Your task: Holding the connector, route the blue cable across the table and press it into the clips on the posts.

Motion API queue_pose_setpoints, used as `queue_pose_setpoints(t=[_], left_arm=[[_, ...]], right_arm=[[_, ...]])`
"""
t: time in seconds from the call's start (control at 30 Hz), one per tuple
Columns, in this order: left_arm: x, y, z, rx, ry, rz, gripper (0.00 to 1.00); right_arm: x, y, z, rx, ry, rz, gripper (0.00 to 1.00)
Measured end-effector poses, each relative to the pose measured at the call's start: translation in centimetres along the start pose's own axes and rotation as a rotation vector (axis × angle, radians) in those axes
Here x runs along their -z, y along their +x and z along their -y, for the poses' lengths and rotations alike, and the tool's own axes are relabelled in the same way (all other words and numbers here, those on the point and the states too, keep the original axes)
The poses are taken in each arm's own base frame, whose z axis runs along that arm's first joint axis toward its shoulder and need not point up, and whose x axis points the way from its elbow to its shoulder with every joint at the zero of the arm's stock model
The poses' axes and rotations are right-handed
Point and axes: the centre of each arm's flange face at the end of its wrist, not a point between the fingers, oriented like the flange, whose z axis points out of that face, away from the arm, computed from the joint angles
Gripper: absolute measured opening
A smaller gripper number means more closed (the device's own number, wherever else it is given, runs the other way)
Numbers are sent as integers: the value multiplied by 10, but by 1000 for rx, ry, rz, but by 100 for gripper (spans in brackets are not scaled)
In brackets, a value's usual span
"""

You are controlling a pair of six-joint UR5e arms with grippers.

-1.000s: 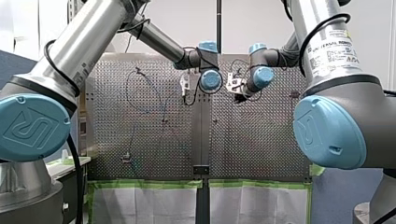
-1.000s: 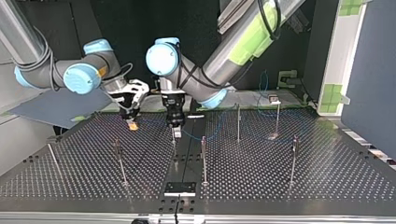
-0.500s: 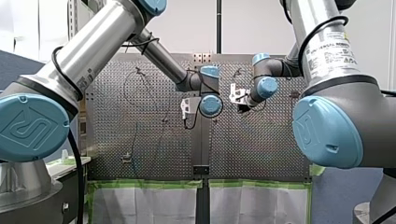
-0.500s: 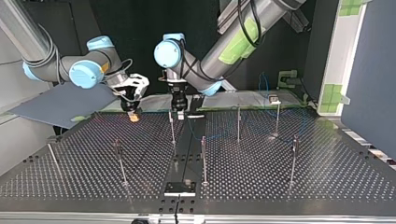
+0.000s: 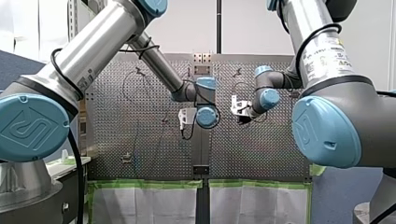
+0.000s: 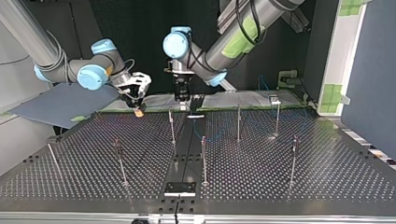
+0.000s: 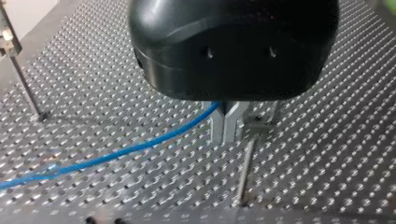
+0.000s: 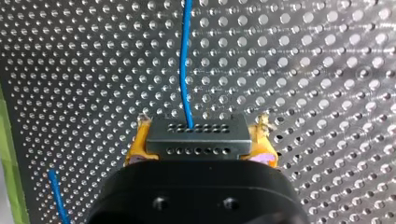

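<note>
— What are the claws doing?
— My left claw [image 7: 229,126] has its metal fingers [image 7: 218,128] pinched almost together on the blue cable [image 7: 140,148]. Its black body hides where the fingers begin. My right claw [image 8: 201,136] clamps the grey connector [image 8: 187,145] between yellow pads [image 8: 138,143], and its body covers the connector's back.
— And the rest, biggest first?
— The perforated table [image 6: 280,182] carries thin posts [image 6: 203,158]. One post stands just beside my left claw's fingers, with a small clip [image 7: 258,123] at its top. The cable leaves the connector's face and runs over the table and out of view. Another stretch trails from my left claw. In the top view the cable is faint, and I cannot tell whether it sits in any clip.
</note>
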Motion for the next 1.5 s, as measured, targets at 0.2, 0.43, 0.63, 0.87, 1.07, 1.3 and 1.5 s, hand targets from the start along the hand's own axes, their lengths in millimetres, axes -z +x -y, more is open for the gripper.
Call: queue_pose_setpoints(t=[0.2, 0.43, 0.63, 0.87, 1.07, 1.3, 1.5], left_arm=[[11, 36, -5, -11, 34, -29, 0], [25, 88, -20, -26, 56, -77, 0], [35, 103, -30, -42, 65, -105, 0], [26, 95, -21, -14, 96, -76, 0], [11, 82, -12, 24, 103, -59, 0], [-8, 66, -9, 53, 86, -43, 0], [-18, 60, -10, 68, 77, -33, 0]], right_arm=[[-3, 2, -4, 1, 29, -27, 0], [-7, -3, -8, -1, 44, -30, 0], [-9, -6, -12, 0, 41, -26, 0], [-11, -6, -15, 1, 38, -35, 0], [-11, -5, -20, -1, 31, -47, 0], [-11, -3, -31, -5, 15, -53, 0], [-12, -1, -38, -8, 5, -70, 0]])
